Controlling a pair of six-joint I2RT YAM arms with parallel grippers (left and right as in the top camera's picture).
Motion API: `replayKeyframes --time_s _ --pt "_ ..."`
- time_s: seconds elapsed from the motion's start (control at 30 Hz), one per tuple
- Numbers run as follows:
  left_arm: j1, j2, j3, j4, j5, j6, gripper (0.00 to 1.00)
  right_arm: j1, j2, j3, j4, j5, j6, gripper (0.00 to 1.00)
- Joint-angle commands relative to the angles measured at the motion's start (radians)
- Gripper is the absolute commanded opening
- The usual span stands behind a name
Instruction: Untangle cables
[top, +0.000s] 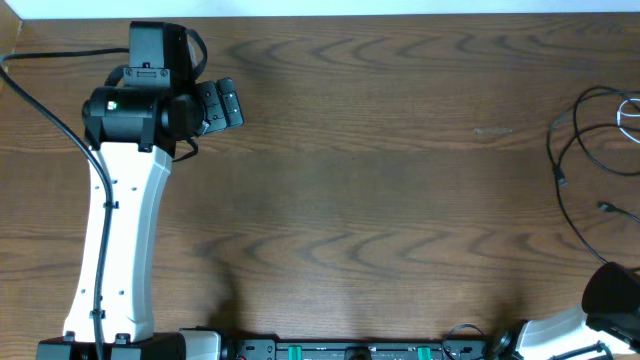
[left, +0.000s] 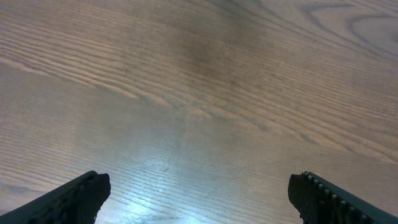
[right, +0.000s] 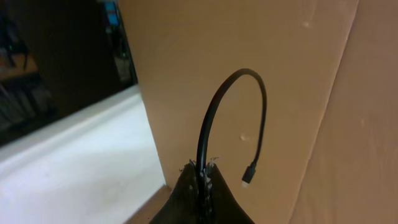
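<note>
The cables (top: 590, 140) lie in loose black loops at the far right edge of the table, with a bit of white/grey cord (top: 630, 110) among them and small plug ends (top: 606, 208) lying free. My left gripper (left: 199, 190) is open and empty above bare wood; in the overhead view it is at the upper left (top: 225, 103), far from the cables. My right gripper (right: 204, 171) is shut on a black cable (right: 214, 106) that arcs up and over, its plug end (right: 249, 177) hanging free. In the overhead view only part of the right arm (top: 612, 295) shows, at the bottom right.
The wooden table (top: 380, 190) spans the view. The arm bases and a strip of electronics (top: 350, 350) sit along the front edge. The right wrist view shows a wall or floor (right: 74, 162) beyond the table's edge.
</note>
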Motion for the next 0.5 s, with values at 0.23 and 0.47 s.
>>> replayKeyframes --time_s 0.23,0.47 --pt "0.004 0.002 0.005 -0.002 -0.01 0.01 0.98 0.007 0.138 -0.008 -0.121 -0.169 -0.109 0.01" --pt "0.004 0.002 0.005 -0.002 -0.01 0.01 0.98 0.06 0.326 -0.008 -0.232 -0.051 -0.153 0.01"
